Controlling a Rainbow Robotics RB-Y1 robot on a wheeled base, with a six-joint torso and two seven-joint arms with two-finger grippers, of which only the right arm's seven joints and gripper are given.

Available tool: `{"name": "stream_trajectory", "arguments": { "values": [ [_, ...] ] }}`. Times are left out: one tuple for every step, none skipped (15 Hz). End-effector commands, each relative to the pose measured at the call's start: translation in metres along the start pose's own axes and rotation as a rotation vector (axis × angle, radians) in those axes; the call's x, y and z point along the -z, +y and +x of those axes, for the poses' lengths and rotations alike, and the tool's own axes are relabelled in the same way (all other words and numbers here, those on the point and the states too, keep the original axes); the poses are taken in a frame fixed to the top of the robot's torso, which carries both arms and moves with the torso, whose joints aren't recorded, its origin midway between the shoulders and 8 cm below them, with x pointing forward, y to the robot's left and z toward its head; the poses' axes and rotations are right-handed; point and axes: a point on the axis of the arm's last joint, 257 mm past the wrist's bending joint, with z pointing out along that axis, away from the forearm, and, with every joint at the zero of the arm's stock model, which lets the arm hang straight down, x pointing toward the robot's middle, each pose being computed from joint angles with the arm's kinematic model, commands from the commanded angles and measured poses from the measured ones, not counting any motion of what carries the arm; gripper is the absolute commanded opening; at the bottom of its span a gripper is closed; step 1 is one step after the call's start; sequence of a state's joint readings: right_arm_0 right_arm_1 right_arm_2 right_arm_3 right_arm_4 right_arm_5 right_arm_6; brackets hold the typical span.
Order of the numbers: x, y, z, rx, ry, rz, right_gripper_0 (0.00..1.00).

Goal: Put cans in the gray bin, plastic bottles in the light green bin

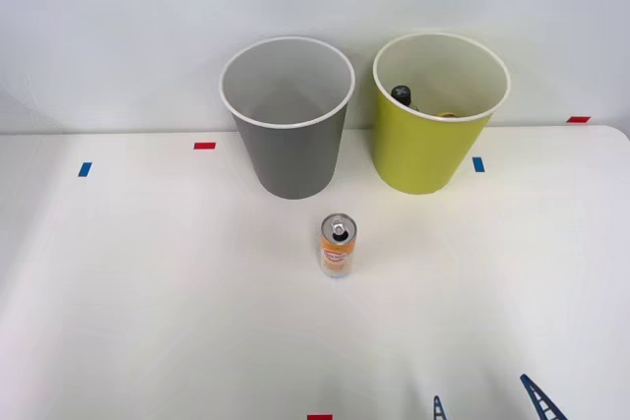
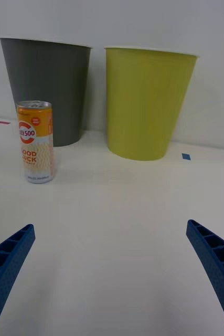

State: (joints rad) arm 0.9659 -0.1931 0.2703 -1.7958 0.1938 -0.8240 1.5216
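Light green bin contents unclear (dark cap).

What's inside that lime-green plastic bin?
Inside the lime-green plastic bin, a dark bottle-like top and a small pale item peek above its front wall; that wall hides whatever lies deeper.

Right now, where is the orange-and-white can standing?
In the front view the orange-and-white can stands upright on the white table, just in front of the gray bin and left of the light green bin.
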Motion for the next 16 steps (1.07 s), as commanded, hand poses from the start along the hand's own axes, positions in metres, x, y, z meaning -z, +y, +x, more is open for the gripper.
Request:
{"name": "stream_trajectory", "arguments": {
  "values": [
    [0.0001,-0.0002,0.0000,0.000,0.000,0.000,1.00],
    [0.0001,-0.0002,0.0000,0.000,0.000,0.000,1.00],
    [0.0001,-0.0002,0.0000,0.000,0.000,0.000,1.00],
    [0.0001,-0.0002,0.0000,0.000,0.000,0.000,1.00],
    [0.0001,-0.0002,0.0000,0.000,0.000,0.000,1.00],
    [0.0001,-0.0002,0.0000,0.000,0.000,0.000,1.00],
    [0.0001,-0.0002,0.0000,0.000,0.000,0.000,1.00],
    [0.0001,-0.0002,0.0000,0.000,0.000,0.000,1.00],
    [0.0001,-0.0002,0.0000,0.000,0.000,0.000,1.00],
    [0.0001,-0.0002,0.0000,0.000,0.000,0.000,1.00],
    [0.0001,-0.0002,0.0000,0.000,0.000,0.000,1.00],
    [0.0001,-0.0002,0.0000,0.000,0.000,0.000,1.00],
    [0.0001,-0.0002,0.0000,0.000,0.000,0.000,1.00],
    [0.0001,-0.0002,0.0000,0.000,0.000,0.000,1.00],
    [0.0001,-0.0002,0.0000,0.000,0.000,0.000,1.00],
    [0.0001,-0.0002,0.0000,0.000,0.000,0.000,1.00]
  ]
}}
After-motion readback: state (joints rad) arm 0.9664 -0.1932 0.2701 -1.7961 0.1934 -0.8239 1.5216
